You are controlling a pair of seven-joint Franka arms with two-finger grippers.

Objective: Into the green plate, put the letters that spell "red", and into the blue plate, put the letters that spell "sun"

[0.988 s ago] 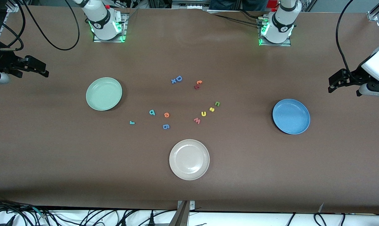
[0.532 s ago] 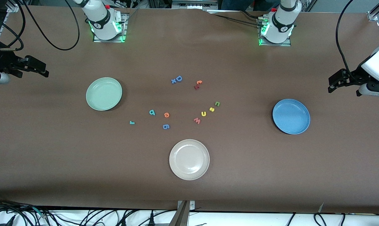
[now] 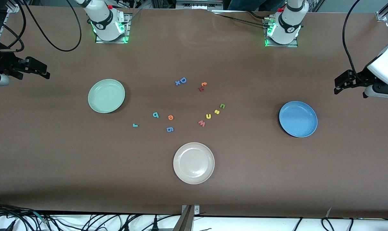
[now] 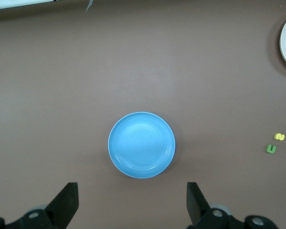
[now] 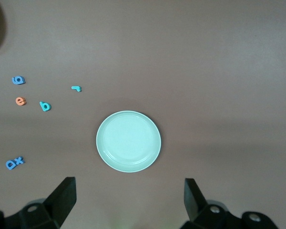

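Note:
The green plate (image 3: pixel 106 96) (image 5: pixel 128 141) lies toward the right arm's end and holds nothing. The blue plate (image 3: pixel 298 119) (image 4: pixel 141 145), toward the left arm's end, is bare too. Between them lie the teal "r" (image 3: pixel 135 125) (image 5: pixel 76 88), teal "d" (image 3: pixel 155 115) (image 5: pixel 45 106) and orange "e" (image 3: pixel 170 117) (image 5: pixel 20 100). The yellow "u" (image 3: pixel 208 116), yellow "s" (image 3: pixel 216 111) (image 4: pixel 279 137) and olive "n" (image 3: pixel 222 106) (image 4: pixel 271 149) form a slanted row. My right gripper (image 3: pixel 47 72) (image 5: pixel 128 198) hangs open over the table's right-arm end. My left gripper (image 3: pixel 336 86) (image 4: pixel 132 200) hangs open over the left-arm end.
A beige-white plate (image 3: pixel 193 163) lies nearer the front camera than the letters. A blue "g" (image 3: pixel 170 129), a pink "w" (image 3: pixel 201 123), a blue "D" with an "x" (image 3: pixel 181 81) and an orange-and-red letter pair (image 3: pixel 202 86) lie among the letters.
The left arm has shifted very slightly. The right arm, the plates and the letters have not moved.

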